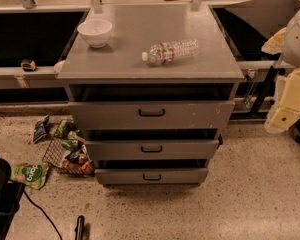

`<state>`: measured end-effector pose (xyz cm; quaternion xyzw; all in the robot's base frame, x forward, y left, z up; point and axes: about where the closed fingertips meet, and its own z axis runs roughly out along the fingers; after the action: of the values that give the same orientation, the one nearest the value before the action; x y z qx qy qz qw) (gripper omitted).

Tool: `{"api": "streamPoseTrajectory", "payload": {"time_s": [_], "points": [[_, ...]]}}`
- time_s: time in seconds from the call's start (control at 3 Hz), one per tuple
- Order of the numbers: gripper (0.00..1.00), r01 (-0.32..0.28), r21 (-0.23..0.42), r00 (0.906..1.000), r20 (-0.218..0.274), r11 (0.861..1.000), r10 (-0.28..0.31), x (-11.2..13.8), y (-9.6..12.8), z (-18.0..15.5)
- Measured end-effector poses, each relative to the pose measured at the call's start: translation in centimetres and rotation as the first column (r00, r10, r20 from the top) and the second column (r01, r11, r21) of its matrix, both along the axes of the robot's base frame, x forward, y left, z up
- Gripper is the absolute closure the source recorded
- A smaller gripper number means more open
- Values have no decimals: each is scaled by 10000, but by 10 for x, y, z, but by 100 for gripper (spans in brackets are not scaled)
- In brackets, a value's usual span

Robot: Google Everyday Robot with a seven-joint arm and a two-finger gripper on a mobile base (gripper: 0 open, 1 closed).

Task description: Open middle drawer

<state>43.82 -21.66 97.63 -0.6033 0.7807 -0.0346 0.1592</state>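
The middle drawer (190,150) is the second of three fronts on the cabinet (140,54). The gripper (285,115) hangs at the right edge, well apart; it is open. Centre on the loop handle (151,148), grasp squarely, pull straight out.

Bowl (95,32) left, bottle (171,51) right on cabinet (140,24); gripper (285,115) right of cabinet.

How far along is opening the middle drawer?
Nothing looks done: the middle drawer looks shut, no inside showing. In hand: the gripper hangs at the right edge, apart from the cabinet. Left: reach the handle, grip it, pull.
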Motion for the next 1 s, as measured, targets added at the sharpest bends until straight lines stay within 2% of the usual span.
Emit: {"api": "streamPoseTrajectory", "payload": {"time_s": [0.33,0.67,1.0], "points": [[0,-72,35,10000,16,10000,72,1,1,-2],[0,-828,249,9963,-220,9963,834,2,9,-44],[0,-1974,1117,9767,-624,9739,2051,1,26,-124]]}}
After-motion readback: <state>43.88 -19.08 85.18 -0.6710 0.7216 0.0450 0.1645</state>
